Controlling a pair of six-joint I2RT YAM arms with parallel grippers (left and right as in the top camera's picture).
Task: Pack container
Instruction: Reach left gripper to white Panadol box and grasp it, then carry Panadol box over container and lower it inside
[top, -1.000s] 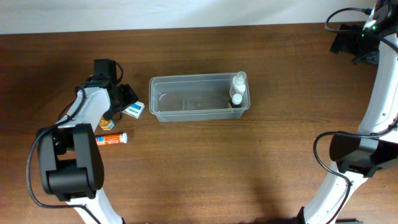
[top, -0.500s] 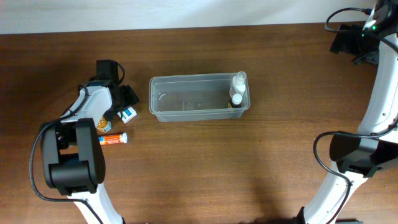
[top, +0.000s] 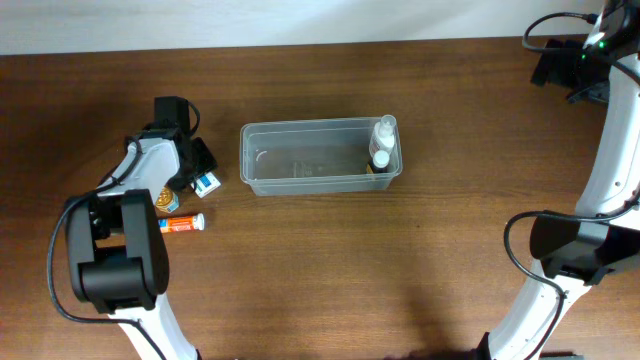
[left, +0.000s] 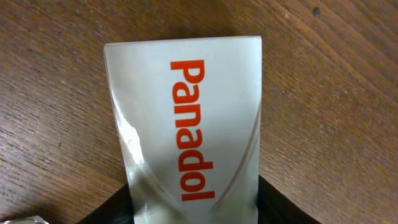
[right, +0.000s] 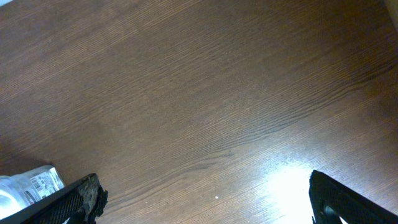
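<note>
The clear plastic container (top: 300, 165) lies at the table's middle with two small white bottles (top: 381, 143) at its right end. My left gripper (top: 199, 170) is shut on a white-and-blue Panadol carton (top: 207, 184), just left of the container; the carton (left: 186, 118) fills the left wrist view between the fingers. My right gripper (top: 560, 62) is open and empty, high at the far right corner; its two fingertips (right: 205, 199) stand wide apart over bare wood.
An orange tube (top: 180, 224) lies on the table below the left gripper, and a small round yellow item (top: 165, 201) sits beside the left arm. A bottle's edge (right: 28, 186) shows at the lower left of the right wrist view.
The left gripper has closed on the carton and drawn it a little left and down, away from the container. The right arm has not moved.
</note>
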